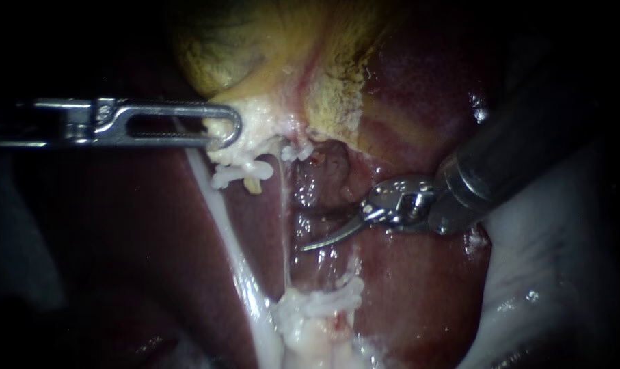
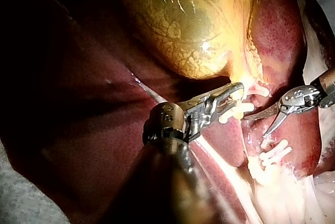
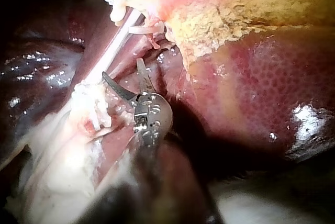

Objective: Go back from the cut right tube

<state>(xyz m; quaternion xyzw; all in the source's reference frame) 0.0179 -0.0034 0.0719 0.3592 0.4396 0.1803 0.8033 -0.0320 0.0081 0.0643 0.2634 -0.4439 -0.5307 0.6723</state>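
Retraction: left tool (image 1: 222,130) clamps the gallbladder (image 1: 255,41) at its pale neck, pulling the field taut. Right tool (image 1: 313,242), curved blades slightly parted and empty, sits in the gap of the cut right tube (image 1: 320,304). One clipped stump lies beside the blades, the other ahead, so backing out looks unobstructed.

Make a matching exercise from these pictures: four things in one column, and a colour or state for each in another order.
1 left instrument
2 right instrument
3 gallbladder
4 clips

A yellow-green
B white, in clusters
C blades apart, holding nothing
D gripping the gallbladder's pale edge

Pairs: 1-D, 2-C, 3-A, 4-B
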